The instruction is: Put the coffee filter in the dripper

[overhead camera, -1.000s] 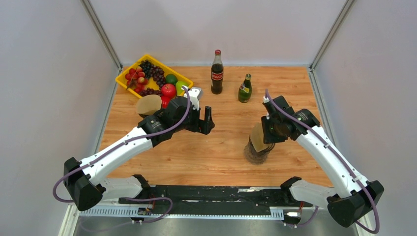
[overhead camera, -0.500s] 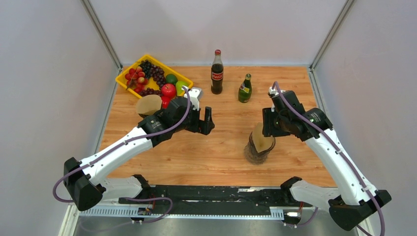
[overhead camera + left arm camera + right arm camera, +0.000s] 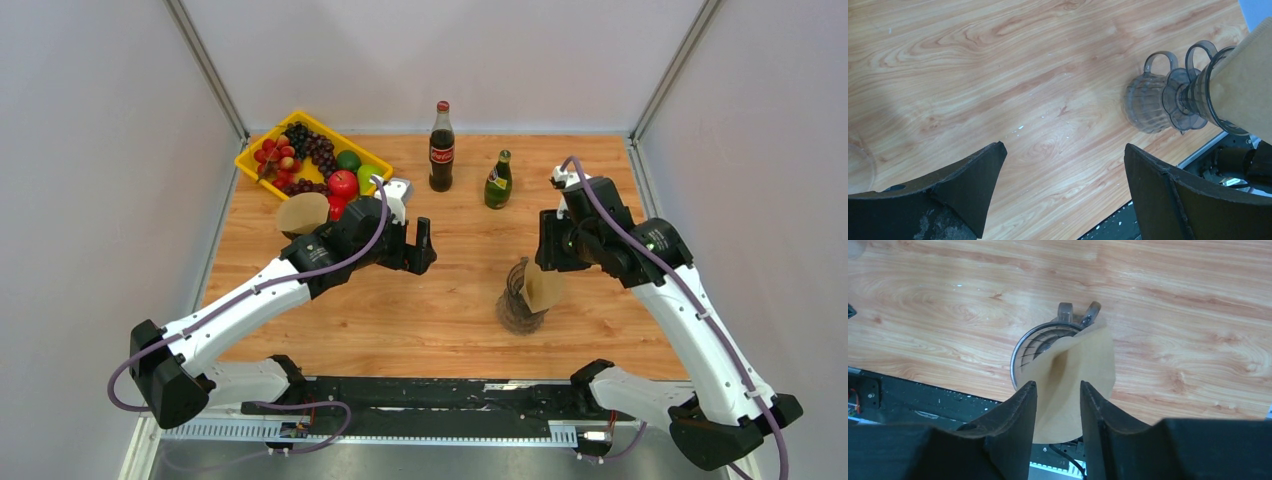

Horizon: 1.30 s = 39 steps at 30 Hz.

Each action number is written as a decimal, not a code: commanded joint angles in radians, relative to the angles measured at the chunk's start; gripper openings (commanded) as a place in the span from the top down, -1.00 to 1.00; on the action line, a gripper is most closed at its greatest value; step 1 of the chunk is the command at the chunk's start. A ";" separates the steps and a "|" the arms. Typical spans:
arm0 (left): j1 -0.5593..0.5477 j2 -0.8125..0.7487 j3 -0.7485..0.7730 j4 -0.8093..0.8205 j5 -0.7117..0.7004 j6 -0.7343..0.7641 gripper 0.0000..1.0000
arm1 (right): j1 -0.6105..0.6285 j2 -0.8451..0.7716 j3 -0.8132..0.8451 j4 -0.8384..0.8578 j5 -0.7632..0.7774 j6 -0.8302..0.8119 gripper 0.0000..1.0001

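Note:
The clear plastic dripper [image 3: 516, 308] stands on the wooden table right of centre. The brown paper coffee filter [image 3: 545, 287] sits in its top, leaning over the right rim. My right gripper [image 3: 549, 264] hovers above it, jaws a little apart, touching nothing. In the right wrist view the filter [image 3: 1083, 365] and the dripper's ribbed inside [image 3: 1033, 347] lie below the right gripper [image 3: 1058, 385]. My left gripper [image 3: 414, 250] is open and empty over the table's middle. The left wrist view shows the left gripper [image 3: 1063, 150], the dripper [image 3: 1148, 102] and the filter [image 3: 1245, 95].
A yellow tray [image 3: 262, 160] of fruit stands at the back left. A second brown filter [image 3: 302, 213] lies just in front of it. A cola bottle [image 3: 440, 147] and a small green bottle [image 3: 498, 180] stand at the back centre. Grey walls close in both sides.
My right gripper has let go of the filter and risen up and back from the dripper. The filter stays in the dripper and tips to the right. The left arm has not moved.

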 commanded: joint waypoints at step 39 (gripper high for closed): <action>0.003 -0.017 0.002 -0.012 -0.069 -0.013 -1.00 | 0.013 0.064 -0.326 0.217 -0.015 0.034 0.59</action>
